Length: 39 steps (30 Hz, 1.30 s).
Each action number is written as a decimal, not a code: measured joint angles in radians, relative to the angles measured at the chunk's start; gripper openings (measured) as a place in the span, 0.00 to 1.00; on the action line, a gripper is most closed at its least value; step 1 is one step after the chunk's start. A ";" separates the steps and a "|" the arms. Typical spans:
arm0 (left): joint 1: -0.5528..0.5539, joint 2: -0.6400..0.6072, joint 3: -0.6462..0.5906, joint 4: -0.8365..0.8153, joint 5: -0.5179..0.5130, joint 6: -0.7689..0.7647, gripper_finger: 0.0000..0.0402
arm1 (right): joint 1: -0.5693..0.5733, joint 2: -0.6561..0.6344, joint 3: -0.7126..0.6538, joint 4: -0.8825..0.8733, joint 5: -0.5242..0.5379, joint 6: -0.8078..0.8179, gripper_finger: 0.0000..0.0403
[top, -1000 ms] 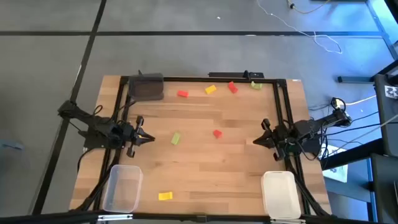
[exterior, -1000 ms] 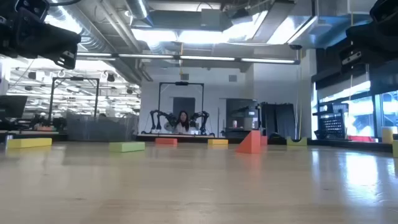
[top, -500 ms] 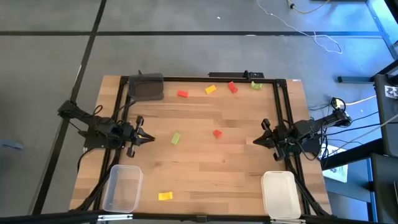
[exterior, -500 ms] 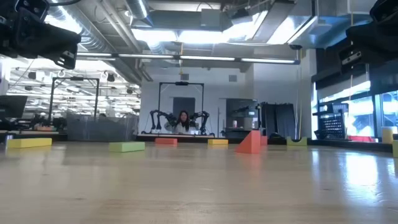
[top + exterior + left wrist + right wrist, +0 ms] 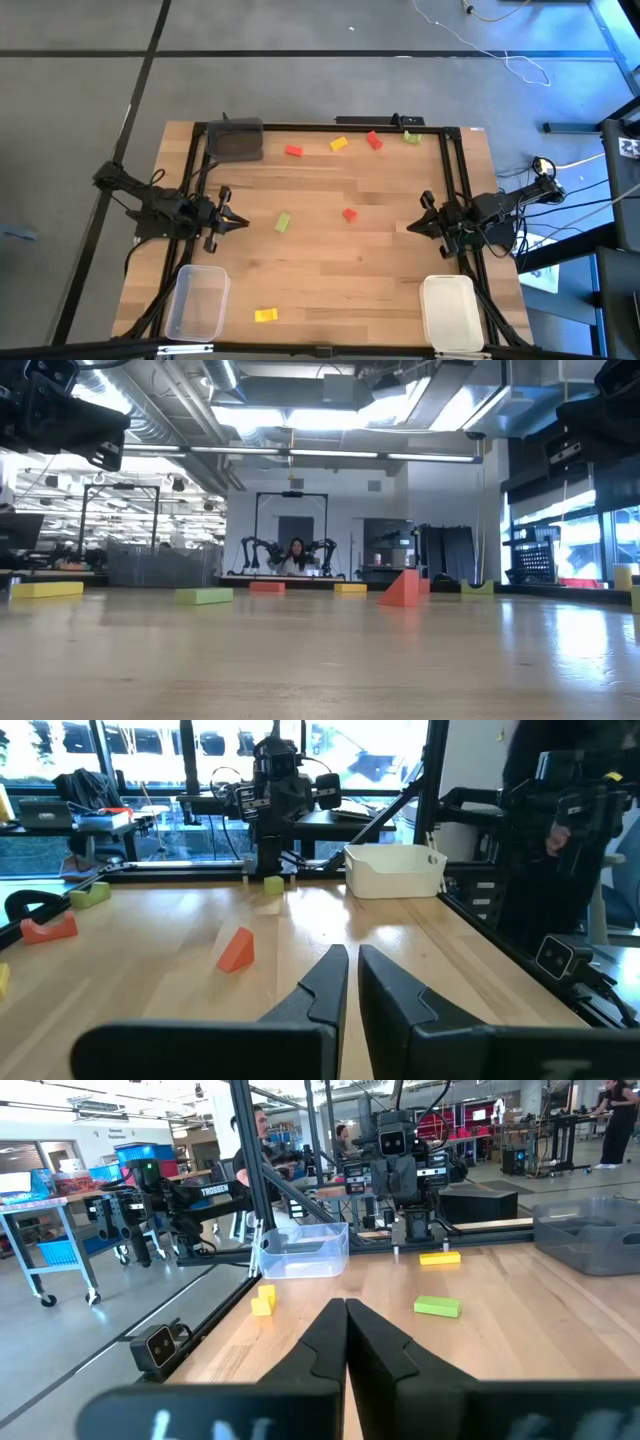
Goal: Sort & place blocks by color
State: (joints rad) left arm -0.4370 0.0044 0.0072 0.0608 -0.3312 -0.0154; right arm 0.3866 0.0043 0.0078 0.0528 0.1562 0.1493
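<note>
Lying scattered from twelve o'clock to six on the table (image 5: 400, 290), the blocks (image 5: 347, 214) look light, rigid and smooth-sided, best pinched across flat opposite faces, while the left gripper (image 5: 238, 222) and right gripper (image 5: 412, 228) wait with jaws closed, holding nothing.

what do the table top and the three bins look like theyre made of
Table top: looks like pale wood with a smooth, slightly glossy finish; plank seams and grain show.
Clear bin: seemingly transparent plastic; the wood shows through it.
White bin: opaque white, probably plastic, with thin moulded walls.
Dark bin: smoky grey, likely translucent plastic.
</note>
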 joint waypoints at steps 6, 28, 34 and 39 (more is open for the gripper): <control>0.000 0.000 0.000 0.000 0.000 0.000 0.06 | 0.000 0.000 0.000 0.001 0.000 -0.008 0.03; 0.000 0.000 0.000 0.000 0.000 0.000 0.06 | 0.000 0.256 0.382 -0.199 0.502 0.028 0.00; 0.000 0.000 0.000 0.000 0.000 0.000 0.06 | -0.001 0.542 0.674 -0.539 0.495 0.246 0.00; 0.000 0.000 0.000 0.000 0.000 0.001 0.06 | -0.043 0.755 0.887 -0.869 0.426 0.485 0.00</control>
State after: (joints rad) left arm -0.4372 0.0044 0.0073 0.0608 -0.3313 -0.0145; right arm 0.3441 0.7590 0.8952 -0.8163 0.5820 0.6345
